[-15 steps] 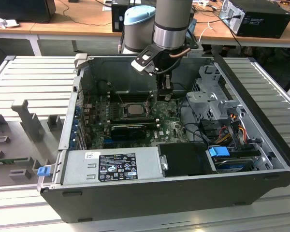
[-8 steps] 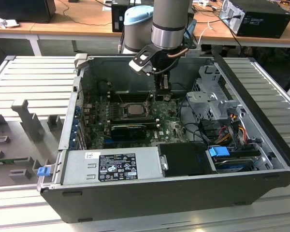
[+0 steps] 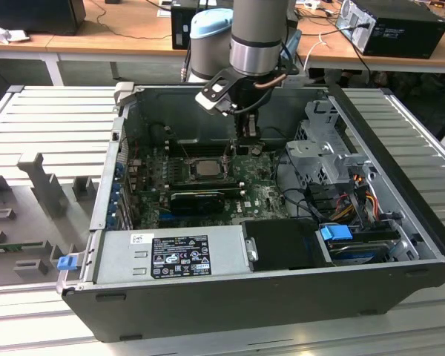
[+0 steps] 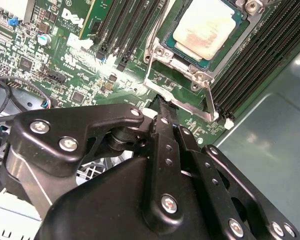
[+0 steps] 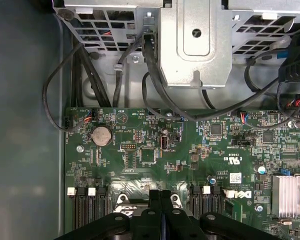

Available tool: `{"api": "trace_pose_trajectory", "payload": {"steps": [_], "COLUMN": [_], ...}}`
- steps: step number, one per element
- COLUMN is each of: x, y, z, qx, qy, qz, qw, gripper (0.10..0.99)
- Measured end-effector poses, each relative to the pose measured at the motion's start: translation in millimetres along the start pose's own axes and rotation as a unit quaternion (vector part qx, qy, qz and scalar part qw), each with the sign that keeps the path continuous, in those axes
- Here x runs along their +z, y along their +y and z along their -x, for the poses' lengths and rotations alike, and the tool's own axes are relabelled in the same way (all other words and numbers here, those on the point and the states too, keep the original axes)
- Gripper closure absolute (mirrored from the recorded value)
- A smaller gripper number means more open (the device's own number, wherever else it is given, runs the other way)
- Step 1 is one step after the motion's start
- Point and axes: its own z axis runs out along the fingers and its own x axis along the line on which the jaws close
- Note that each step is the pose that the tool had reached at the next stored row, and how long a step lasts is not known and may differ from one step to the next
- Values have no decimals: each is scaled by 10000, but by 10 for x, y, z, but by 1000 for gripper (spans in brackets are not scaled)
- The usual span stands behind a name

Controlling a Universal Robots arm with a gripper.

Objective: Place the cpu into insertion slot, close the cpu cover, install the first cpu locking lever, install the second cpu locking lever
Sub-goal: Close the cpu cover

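Gripper (image 4: 161,101) narrow: fingers pressed flat together, nothing seen between them. Tip sits at the wire lever (image 4: 185,104) on the near edge of the socket; probably closed like that to push the lever as one blunt tip, but contact can't be confirmed. Cpu (image 4: 207,27) is seated in the slot (image 3: 190,167), centre of the exterior view. Cover (image 4: 166,36) looks down around it, chip face showing through the cut-out. Arm (image 3: 259,37) drops from upper centre of the exterior view, wrist vertical, gripper pointing straight down into the open case (image 3: 282,297), just to the exterior view's right of the cpu. Fingers hang over the board (image 5: 155,150).
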Motion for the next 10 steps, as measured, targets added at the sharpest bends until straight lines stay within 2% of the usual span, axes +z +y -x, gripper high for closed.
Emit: {"api": "trace_pose_trajectory", "payload": {"steps": [10], "x": [-1], "y": [-49], "z": [0], "qx": [0], "qy": [0], "qz": [0], "qw": [10000], "gripper": [980]}}
